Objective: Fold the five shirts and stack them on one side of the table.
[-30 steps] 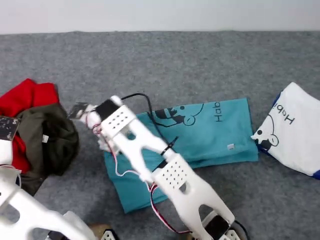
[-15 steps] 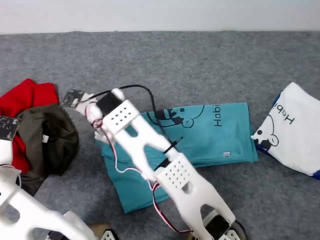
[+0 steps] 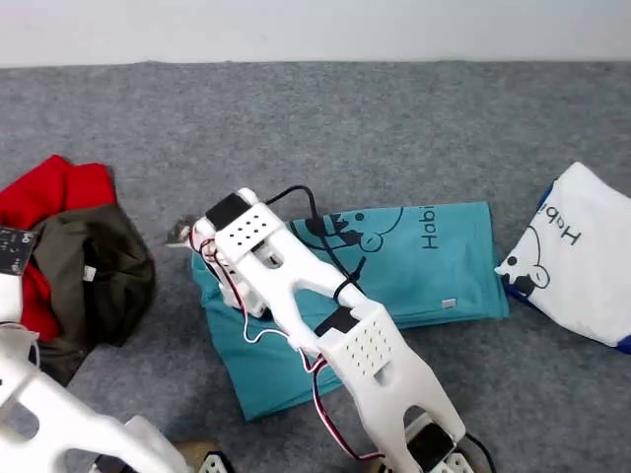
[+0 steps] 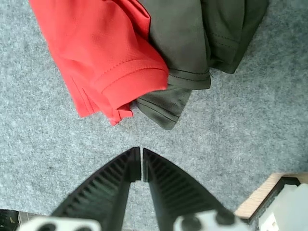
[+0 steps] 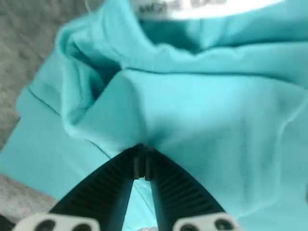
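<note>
Folds bunch in the teal shirt (image 5: 192, 96), pinched by right hand (image 5: 143, 162); left hand (image 4: 141, 161) closed.

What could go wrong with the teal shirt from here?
The right hand pinches only a small bunch of the teal shirt near its crumpled edge, so the cloth might slip out or just one layer might lift, spoiling the fold. The arm's loose black cable hangs over the shirt and might snag it.

Half-folded teal shirt (image 3: 424, 266) mid-table; folded white shirt (image 3: 582, 266); red shirt (image 3: 54, 192), olive shirt (image 3: 99, 271) crumpled together
</note>
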`<state>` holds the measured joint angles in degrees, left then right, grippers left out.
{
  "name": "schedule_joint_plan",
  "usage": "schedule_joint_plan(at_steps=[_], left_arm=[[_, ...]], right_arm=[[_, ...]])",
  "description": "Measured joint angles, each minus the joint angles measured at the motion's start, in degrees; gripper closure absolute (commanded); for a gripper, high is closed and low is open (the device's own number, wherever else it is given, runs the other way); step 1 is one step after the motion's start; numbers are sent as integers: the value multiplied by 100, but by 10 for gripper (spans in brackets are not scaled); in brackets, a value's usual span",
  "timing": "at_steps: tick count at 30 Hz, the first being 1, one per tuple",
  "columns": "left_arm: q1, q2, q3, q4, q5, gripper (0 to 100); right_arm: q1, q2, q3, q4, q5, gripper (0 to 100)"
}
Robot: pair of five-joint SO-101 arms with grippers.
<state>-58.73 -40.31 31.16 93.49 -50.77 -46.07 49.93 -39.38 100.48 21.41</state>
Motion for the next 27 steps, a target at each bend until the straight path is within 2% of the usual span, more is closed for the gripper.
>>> schedule_joint_plan(at_steps=[14, 21, 27], left_arm=[[0, 0, 0, 0, 0, 982], [-18, 0, 0, 0, 0, 982], [-316, 0, 0, 0, 0, 983]], right_arm=[[18, -1152, 53, 0, -26, 990], [-440, -923, 70, -343, -35, 990], [-738, -352, 70, -624, -35, 990]])
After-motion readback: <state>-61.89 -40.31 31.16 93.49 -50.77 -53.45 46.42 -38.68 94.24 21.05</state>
